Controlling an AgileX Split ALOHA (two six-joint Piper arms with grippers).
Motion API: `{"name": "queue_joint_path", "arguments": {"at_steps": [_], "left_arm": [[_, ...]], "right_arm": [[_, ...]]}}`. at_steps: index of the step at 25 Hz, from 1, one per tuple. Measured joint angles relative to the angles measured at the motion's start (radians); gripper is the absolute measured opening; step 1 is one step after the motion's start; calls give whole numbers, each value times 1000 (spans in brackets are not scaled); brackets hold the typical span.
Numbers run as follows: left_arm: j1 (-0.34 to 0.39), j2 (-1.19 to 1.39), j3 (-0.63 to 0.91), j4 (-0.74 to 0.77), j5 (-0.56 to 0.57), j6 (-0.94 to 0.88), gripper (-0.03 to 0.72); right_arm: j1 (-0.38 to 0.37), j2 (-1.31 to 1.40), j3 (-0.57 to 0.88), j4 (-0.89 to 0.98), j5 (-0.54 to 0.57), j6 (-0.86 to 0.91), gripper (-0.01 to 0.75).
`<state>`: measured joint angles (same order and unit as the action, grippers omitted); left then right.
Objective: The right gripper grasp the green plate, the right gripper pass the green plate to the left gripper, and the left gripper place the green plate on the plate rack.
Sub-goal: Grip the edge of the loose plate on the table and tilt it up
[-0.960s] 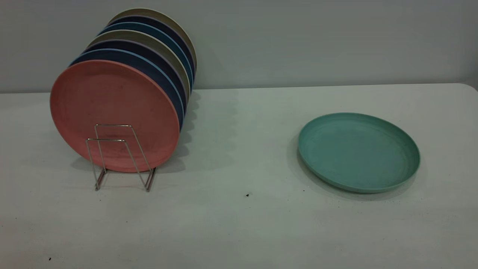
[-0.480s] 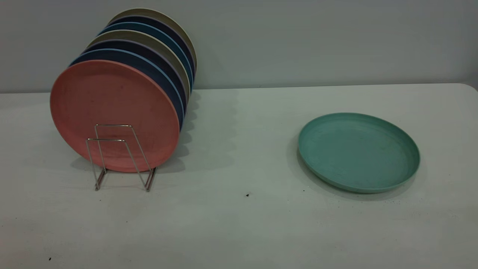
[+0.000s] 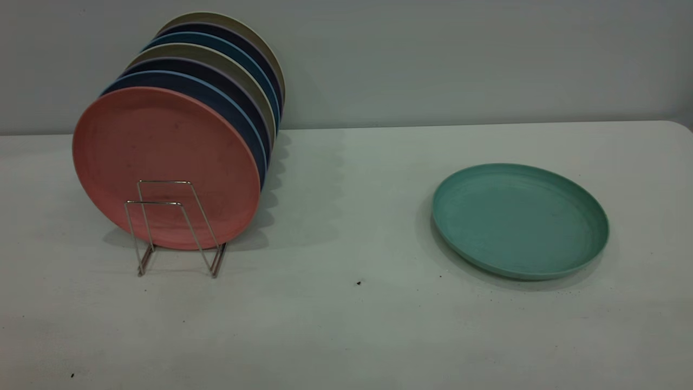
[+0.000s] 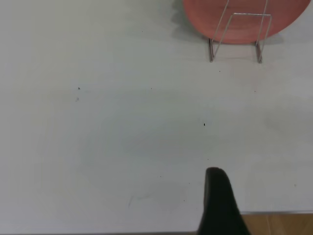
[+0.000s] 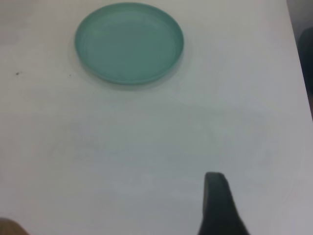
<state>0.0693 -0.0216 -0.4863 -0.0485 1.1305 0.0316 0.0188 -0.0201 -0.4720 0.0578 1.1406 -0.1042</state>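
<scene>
The green plate [image 3: 520,219] lies flat on the right side of the white table [image 3: 346,314]; it also shows in the right wrist view [image 5: 129,42]. The plate rack [image 3: 176,227] stands at the left, its front wire loops bare, and shows in the left wrist view [image 4: 237,36]. Neither gripper is in the exterior view. My left gripper [image 4: 217,200] shows only as a black tip over the table's near edge, far from the rack. My right gripper [image 5: 217,203] shows only as a black tip, well short of the green plate.
The rack holds a salmon-pink plate [image 3: 162,165] in front, with several dark blue and beige plates [image 3: 216,70] upright behind it. A grey wall [image 3: 433,59] rises behind the table. The table's right edge [image 5: 298,73] runs near the green plate.
</scene>
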Motion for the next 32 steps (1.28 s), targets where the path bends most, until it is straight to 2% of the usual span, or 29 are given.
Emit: {"name": "queue_joint_path", "arguments": {"at_steps": [14,17,23,26,32], "left_arm": [[0,0,-2,1,-2,-5,495],[0,29,-36,2,-53,-32,495],[0,362,-153,2,-225,-43,542],[0,572,-216,-9,-307,-3,566],[0,912,-336,-27,-358,122,574]], "right_arm": [[-1,2,-3,5,0,1,475],[-1,74,-30,30,-20,14,481],[-1,445,-124,60,-191,-2,542],[-1,654,-200,85,-235,-36,562],[-1,985,-285,227,-338,-162,566]]}}
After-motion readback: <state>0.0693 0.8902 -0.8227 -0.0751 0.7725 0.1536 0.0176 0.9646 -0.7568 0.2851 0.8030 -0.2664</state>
